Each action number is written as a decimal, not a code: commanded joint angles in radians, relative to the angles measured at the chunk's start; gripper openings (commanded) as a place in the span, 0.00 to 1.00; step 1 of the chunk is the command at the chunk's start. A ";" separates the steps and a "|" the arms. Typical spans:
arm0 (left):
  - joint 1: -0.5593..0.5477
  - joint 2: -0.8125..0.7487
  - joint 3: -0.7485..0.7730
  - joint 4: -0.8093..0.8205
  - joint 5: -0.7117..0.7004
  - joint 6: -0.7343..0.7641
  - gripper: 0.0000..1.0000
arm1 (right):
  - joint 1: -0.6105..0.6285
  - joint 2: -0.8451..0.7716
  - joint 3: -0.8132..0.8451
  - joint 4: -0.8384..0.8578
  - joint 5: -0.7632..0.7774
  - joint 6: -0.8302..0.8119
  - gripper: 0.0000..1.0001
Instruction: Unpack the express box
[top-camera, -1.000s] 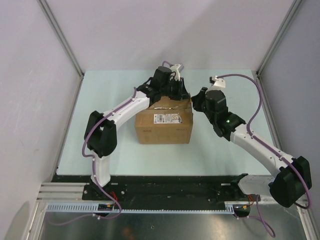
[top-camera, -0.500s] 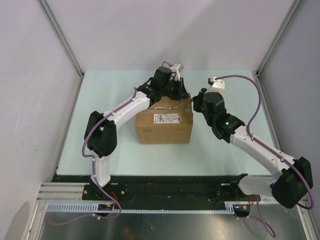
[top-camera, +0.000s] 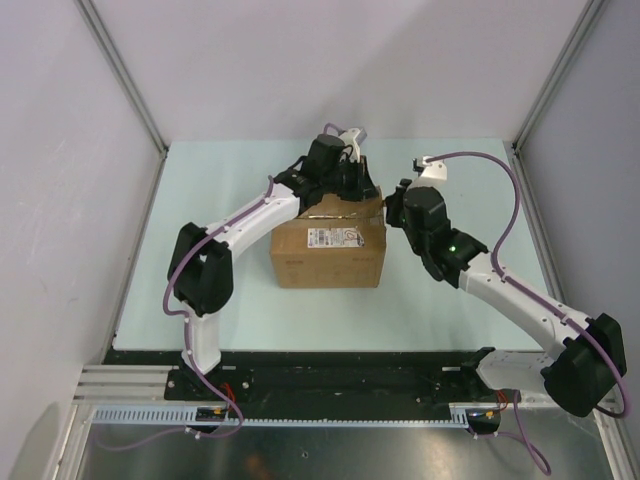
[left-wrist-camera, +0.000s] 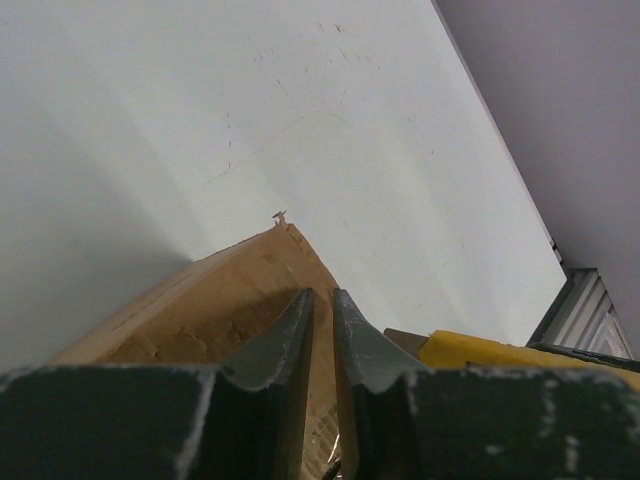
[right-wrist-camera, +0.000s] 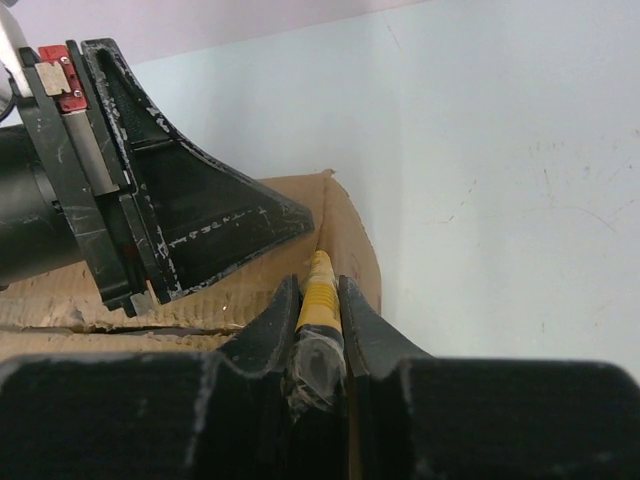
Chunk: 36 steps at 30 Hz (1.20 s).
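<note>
Knife (right-wrist-camera: 319, 268) clenched in your right hand (right-wrist-camera: 318, 287); whether your left hand (left-wrist-camera: 322, 298) grips the express box (top-camera: 328, 255), I cannot tell.

A pale green table (top-camera: 200, 200) carries a single brown cardboard express box (top-camera: 330, 262). The box sits flat on the surface around its middle, well clear of the left and right edges, its white label (top-camera: 333, 236) facing up. Faint scuffs and scratches mark the bare surface beyond the box.
</note>
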<state>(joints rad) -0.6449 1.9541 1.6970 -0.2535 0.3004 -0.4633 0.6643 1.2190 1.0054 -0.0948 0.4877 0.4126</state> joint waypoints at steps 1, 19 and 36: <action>-0.002 0.008 -0.046 -0.153 -0.067 0.008 0.20 | 0.008 -0.001 -0.002 0.009 0.043 -0.015 0.00; -0.010 0.037 -0.023 -0.233 -0.136 -0.041 0.18 | 0.121 -0.055 -0.054 -0.072 0.107 0.020 0.00; -0.012 0.052 -0.014 -0.270 -0.149 -0.046 0.16 | 0.162 -0.179 -0.099 -0.174 0.106 0.061 0.00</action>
<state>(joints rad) -0.6628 1.9503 1.7100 -0.3172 0.2295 -0.5346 0.8120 1.0714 0.9146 -0.2111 0.6163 0.4709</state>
